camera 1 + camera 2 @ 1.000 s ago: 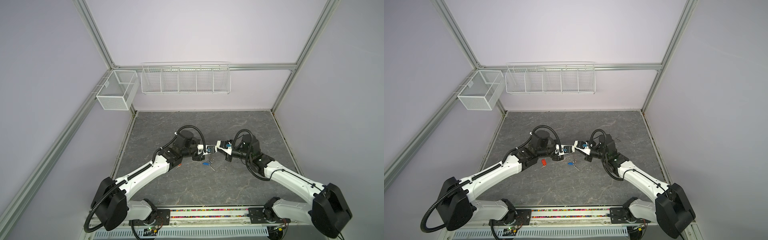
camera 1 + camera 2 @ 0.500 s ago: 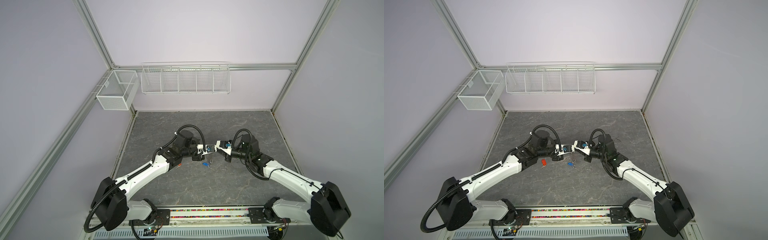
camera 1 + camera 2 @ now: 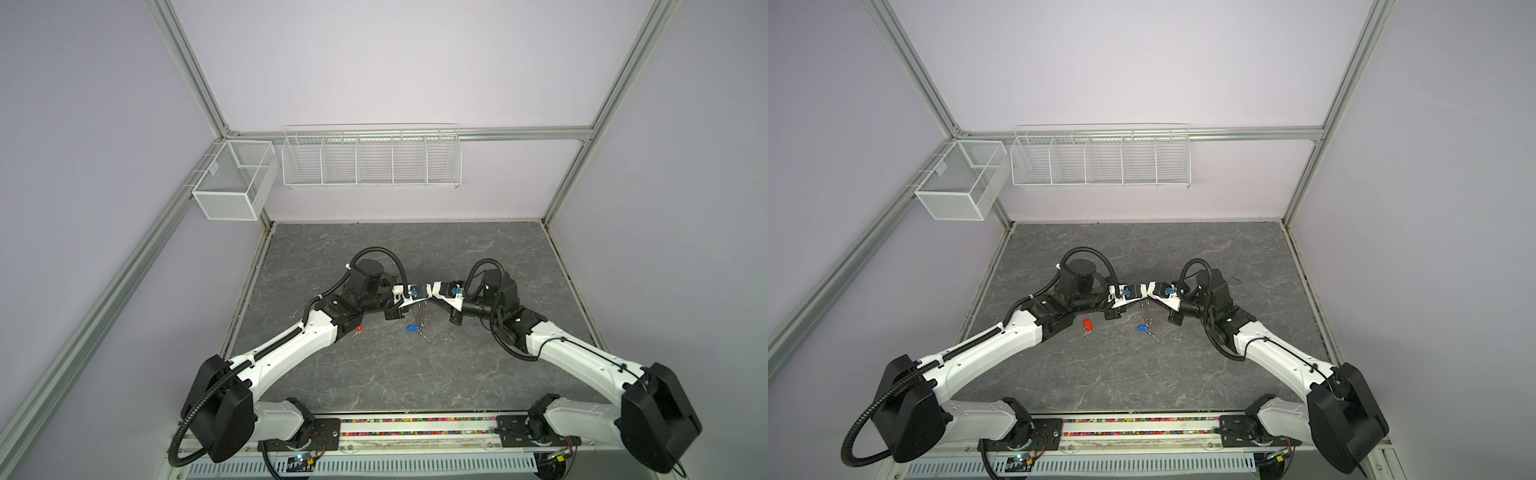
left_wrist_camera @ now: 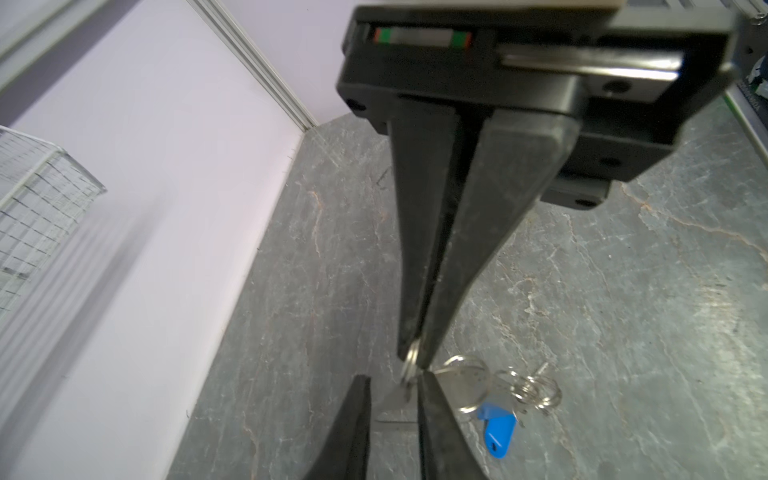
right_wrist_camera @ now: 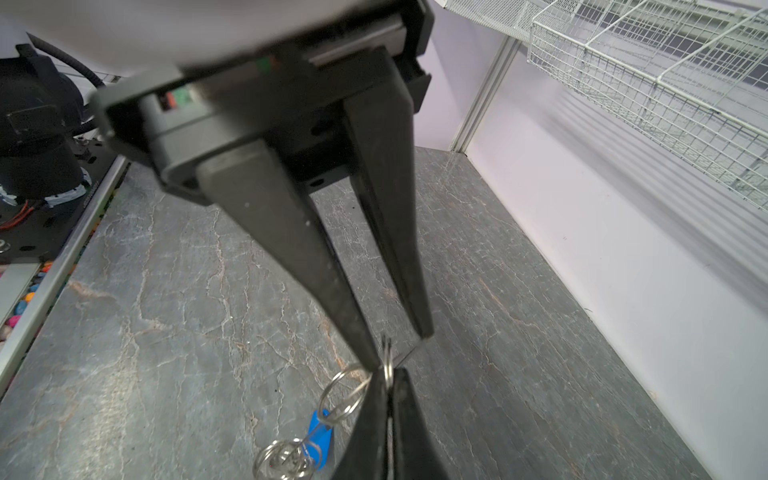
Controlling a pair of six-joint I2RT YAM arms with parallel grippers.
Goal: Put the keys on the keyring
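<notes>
Your table (image 3: 415, 374) is dark grey, stone-patterned, with pale and rusty veins. At the far side you have pale lilac walls (image 3: 374, 62), a white mesh basket (image 3: 232, 183) on the left and a white wire rack (image 3: 372, 158). Your left arm (image 3: 291, 345) and right arm (image 3: 582, 357) are white with black joints. The left gripper (image 4: 392, 378) and right gripper (image 4: 415, 353) are black. You see a blue tag (image 3: 1142, 328), an orange-red tag (image 3: 1086, 323) to its left, and a silver ring (image 5: 387, 361). A many-coloured speckled strip (image 3: 415, 432) lines your near edge.

On the table (image 3: 1142, 374) one key (image 3: 1143, 328) lies beneath the keyring (image 5: 388, 365) hanging from the fingers of the right gripper (image 4: 412, 360) — the other key (image 3: 1086, 324) lies left of it, beside the left arm (image 3: 1025, 332).
</notes>
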